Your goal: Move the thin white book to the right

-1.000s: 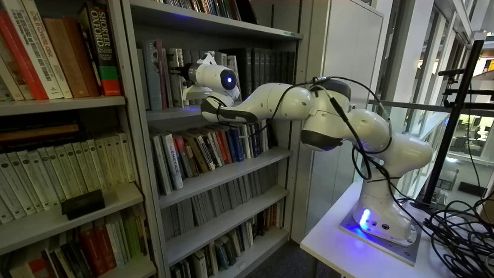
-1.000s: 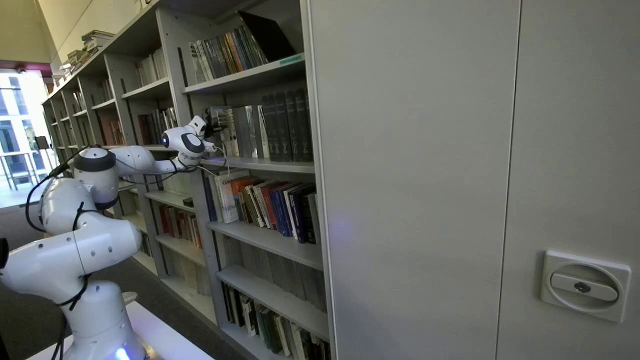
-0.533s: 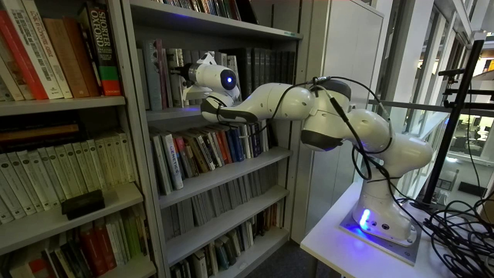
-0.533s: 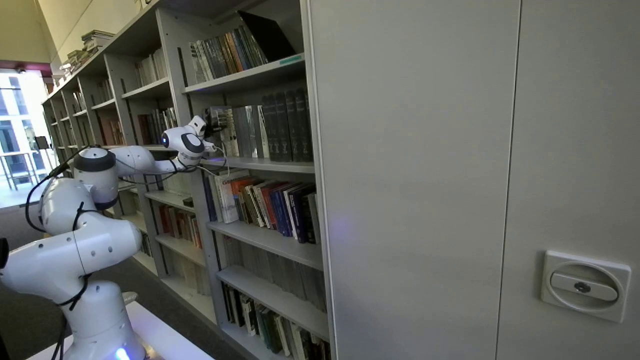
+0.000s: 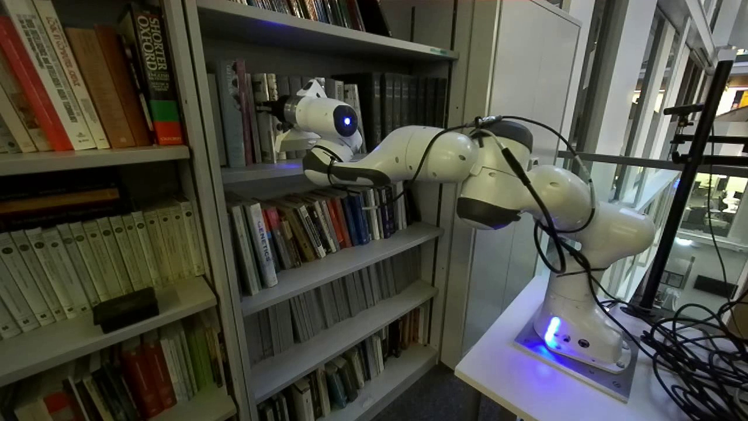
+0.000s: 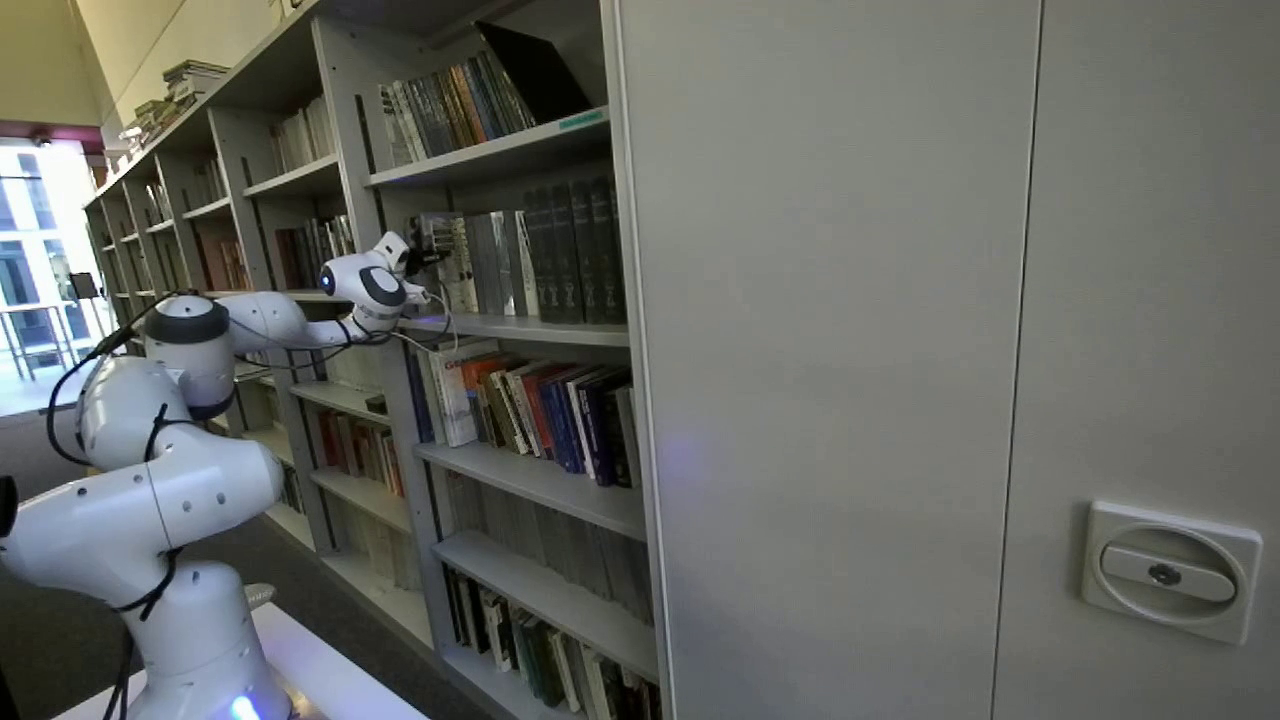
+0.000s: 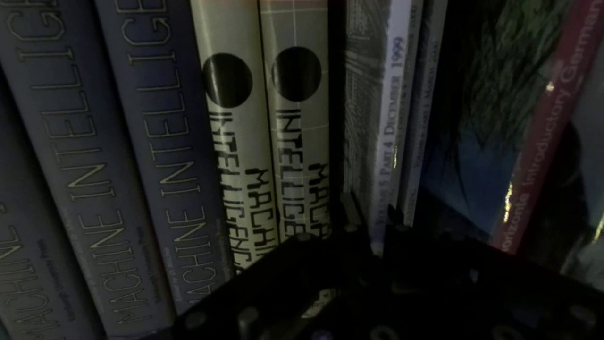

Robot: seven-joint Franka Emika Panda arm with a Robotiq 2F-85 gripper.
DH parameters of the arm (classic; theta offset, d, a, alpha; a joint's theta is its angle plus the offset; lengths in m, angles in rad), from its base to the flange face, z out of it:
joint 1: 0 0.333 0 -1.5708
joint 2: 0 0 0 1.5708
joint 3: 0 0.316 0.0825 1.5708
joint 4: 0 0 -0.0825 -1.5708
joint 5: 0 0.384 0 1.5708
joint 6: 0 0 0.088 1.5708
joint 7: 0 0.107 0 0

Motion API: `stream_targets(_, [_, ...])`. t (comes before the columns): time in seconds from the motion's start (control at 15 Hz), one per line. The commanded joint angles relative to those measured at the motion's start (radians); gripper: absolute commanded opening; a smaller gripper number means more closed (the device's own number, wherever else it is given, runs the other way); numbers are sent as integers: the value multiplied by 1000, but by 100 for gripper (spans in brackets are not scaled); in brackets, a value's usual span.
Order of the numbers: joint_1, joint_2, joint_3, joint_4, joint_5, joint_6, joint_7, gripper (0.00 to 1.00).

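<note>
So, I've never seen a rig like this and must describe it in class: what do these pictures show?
A white robot arm stands on a white table and extends to a bookcase. Two pictures come from outside; the dark close-up comes from a camera on its wrist. There, Machine Intelligence volumes stand on the left, a red-spined Introductory German on the right. Between them, the black gripper, for grasping, seems to straddle a thin white book marked December 1999; in the dark I cannot tell whether it is held.

Book (image 7: 390,123) between jaws, volumes (image 7: 295,141) either side
</note>
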Motion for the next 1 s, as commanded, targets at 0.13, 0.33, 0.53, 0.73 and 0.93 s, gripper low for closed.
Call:
stream_targets(0.13, [26, -4, -35, -24, 29, 13, -26, 2])
stream_targets(0.33, [35, -3, -39, -36, 30, 16, -26, 2])
stream_targets(0.53, [48, -3, -45, -52, 32, 19, -26, 2])
stream_targets(0.73, [66, -3, -54, -73, 35, 22, -26, 2])
stream_targets(0.93, [89, -4, -64, -99, 42, 26, -26, 2])
